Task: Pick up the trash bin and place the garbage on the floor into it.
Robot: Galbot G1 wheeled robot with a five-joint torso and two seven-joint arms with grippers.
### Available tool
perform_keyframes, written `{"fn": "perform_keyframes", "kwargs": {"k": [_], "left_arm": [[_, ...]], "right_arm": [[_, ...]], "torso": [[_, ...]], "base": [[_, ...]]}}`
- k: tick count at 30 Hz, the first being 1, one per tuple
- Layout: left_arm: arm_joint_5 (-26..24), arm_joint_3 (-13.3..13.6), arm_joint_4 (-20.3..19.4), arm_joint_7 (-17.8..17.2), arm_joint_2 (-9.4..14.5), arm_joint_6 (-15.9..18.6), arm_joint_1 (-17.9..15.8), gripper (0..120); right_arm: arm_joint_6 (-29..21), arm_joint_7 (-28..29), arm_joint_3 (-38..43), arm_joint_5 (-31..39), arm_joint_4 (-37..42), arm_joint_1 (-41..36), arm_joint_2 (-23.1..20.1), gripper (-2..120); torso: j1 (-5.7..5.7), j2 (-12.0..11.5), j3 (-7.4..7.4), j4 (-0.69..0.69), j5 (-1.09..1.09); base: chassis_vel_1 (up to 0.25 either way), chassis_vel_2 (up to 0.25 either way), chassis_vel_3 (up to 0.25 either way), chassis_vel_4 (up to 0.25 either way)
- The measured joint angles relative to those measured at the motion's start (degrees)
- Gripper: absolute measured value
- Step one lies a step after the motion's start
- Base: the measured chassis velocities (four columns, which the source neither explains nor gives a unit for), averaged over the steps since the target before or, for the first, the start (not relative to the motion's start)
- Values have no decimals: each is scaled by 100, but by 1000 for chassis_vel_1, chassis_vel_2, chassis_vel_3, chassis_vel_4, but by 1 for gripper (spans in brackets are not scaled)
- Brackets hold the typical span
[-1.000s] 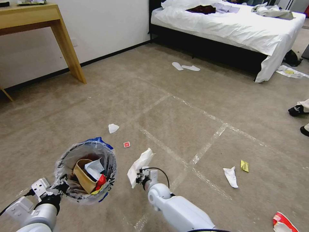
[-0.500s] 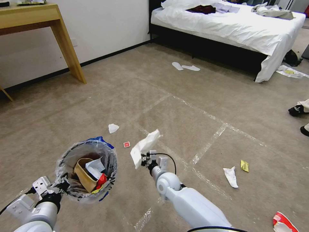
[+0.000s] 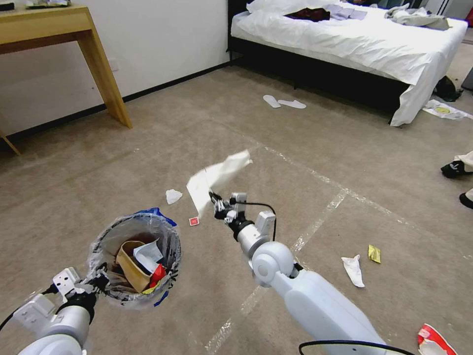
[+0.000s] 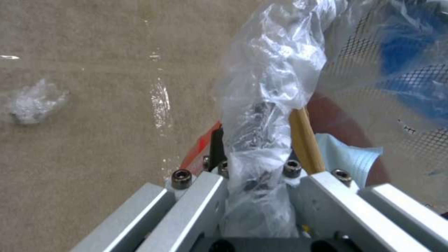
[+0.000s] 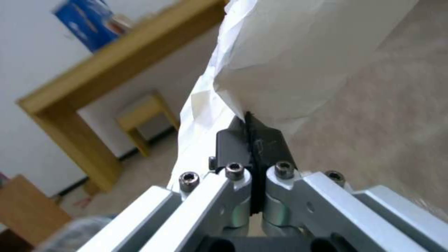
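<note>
Tissue [image 3: 217,178] pinched in right hand [image 3: 215,201], clear above open carpet [image 3: 148,148].

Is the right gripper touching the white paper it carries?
Touching. In the right wrist view the right gripper is pinched shut on the edge of the white paper.

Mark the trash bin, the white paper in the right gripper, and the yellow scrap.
trash bin [image 3: 102,241]: head view, left rim.
white paper [image 3: 217,176]: head view, sheet's middle.
yellow scrap [image 3: 374,253]: head view, its centre.

Crinkled glossy plastic bin liner [image 3: 101,246], matt creased white paper [image 3: 217,177], short-pile carpet [image 3: 305,158]
</note>
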Motion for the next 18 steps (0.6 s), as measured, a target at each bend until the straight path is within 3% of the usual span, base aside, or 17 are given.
{"fn": "perform_keyframes", "kwargs": {"k": [13, 18], "left_arm": [[-27, 67, 69, -51, 57, 48, -85, 1], [-64, 101, 101, -69, 90, 70, -103, 1]], "right_arm": [[-59, -10, 9, -33, 651, 10, -334, 0], [-136, -1, -31, -80, 1193, -34, -786, 0]], "torso": [[0, 0, 0, 0, 0], [0, 0, 0, 0, 0]], "base": [[0, 0, 0, 0], [0, 0, 0, 0]]}}
